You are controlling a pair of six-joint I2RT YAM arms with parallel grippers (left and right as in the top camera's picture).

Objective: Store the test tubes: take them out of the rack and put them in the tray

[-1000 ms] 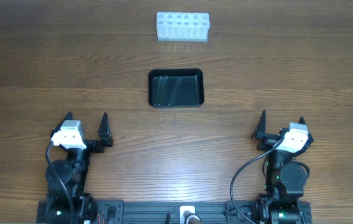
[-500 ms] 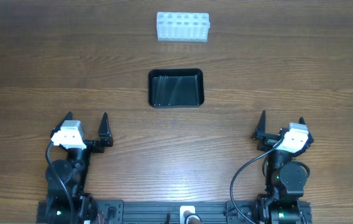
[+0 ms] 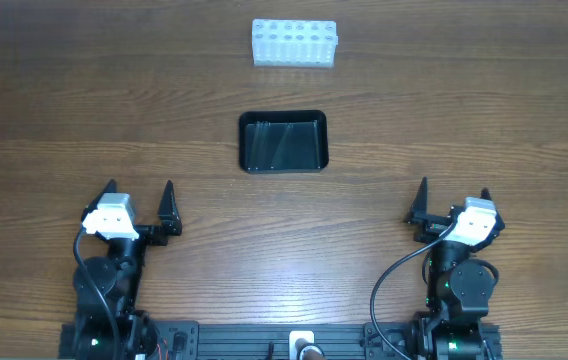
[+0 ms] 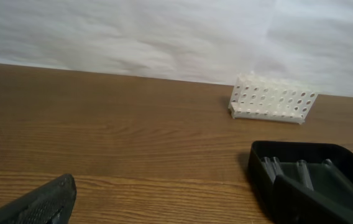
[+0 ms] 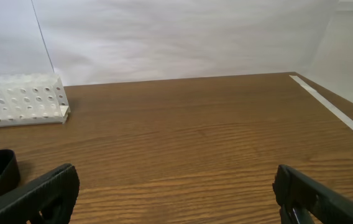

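**Wooden counter, both grippers open**

Brown wood counter (image 3: pixel 464 120) fills the top view. Left gripper (image 3: pixel 140 186) at lower left and right gripper (image 3: pixel 454 187) at lower right both stand with jaws spread, holding nothing. Black tray (image 3: pixel 284 114) lies at centre, white rack (image 3: pixel 294 44) at top centre. Clear test tubes (image 4: pixel 301 171) lie inside the tray.
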